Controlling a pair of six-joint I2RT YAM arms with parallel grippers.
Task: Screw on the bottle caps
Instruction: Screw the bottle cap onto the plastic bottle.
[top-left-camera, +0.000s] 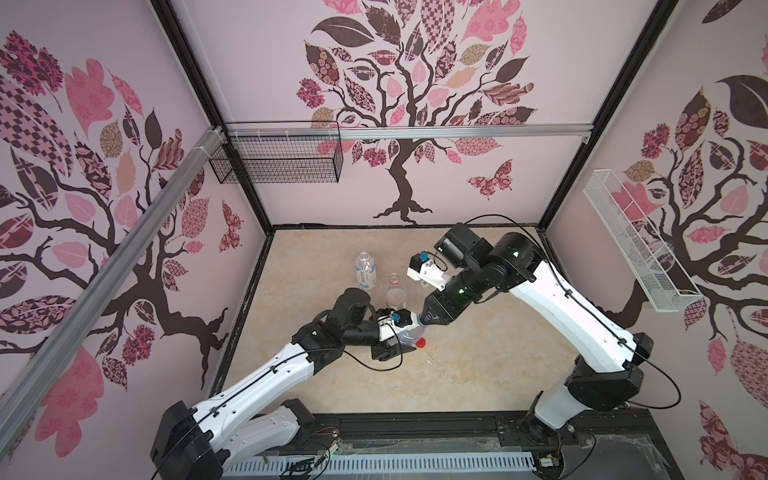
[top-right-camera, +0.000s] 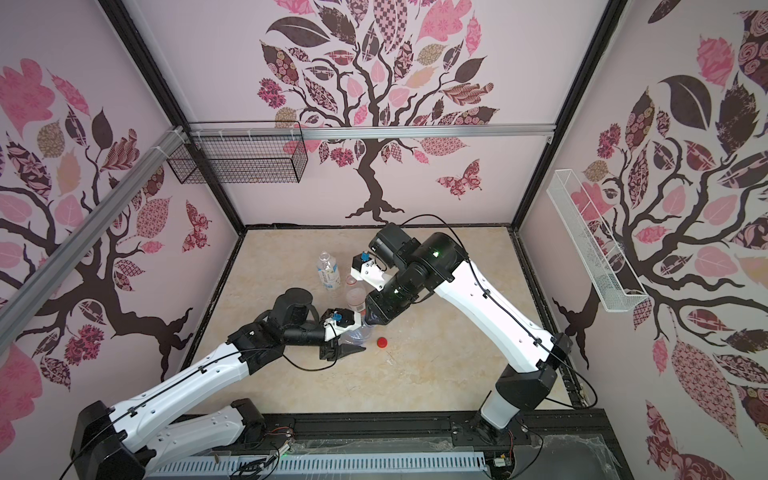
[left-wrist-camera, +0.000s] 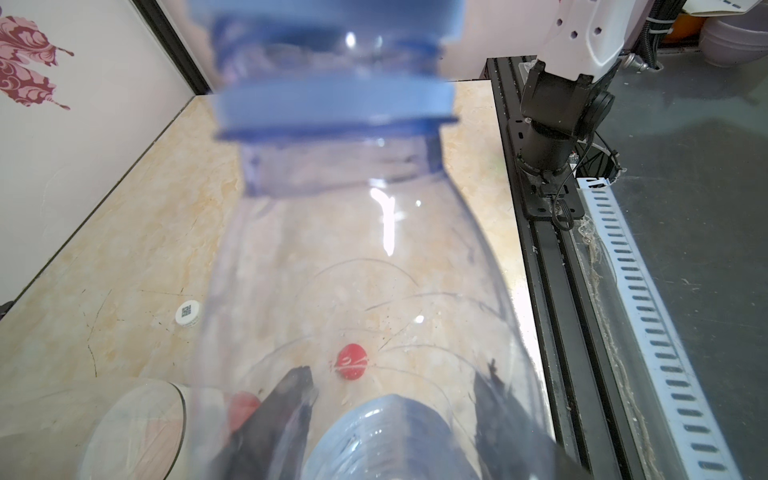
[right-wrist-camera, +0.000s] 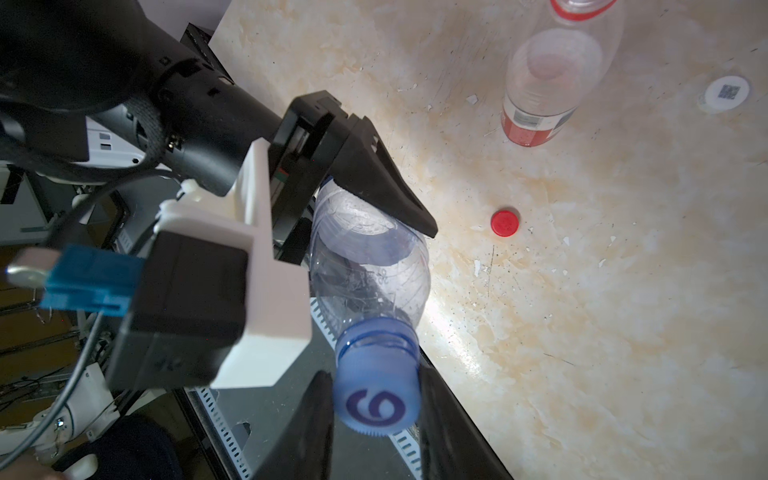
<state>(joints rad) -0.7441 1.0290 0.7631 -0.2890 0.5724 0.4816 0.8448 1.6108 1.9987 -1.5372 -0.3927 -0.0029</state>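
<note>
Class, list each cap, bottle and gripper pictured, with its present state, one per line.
Squat bluish clear plastic bottle: tilted, held.
Round blue plastic cap: on that bottle's neck.
Left gripper: shut on squat bluish bottle.
Right gripper: shut on blue cap.
Round red plastic cap: loose on table.
Round white plastic cap: loose on table.
Red-labelled clear bottle: upright, uncapped.
Taller white-green-labelled bottle: upright, uncapped.

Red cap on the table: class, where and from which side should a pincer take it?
Grip the red cap across its side wall, coming straight down from above: it lies flat, printed top up, low and round, with bare table around it.
</note>
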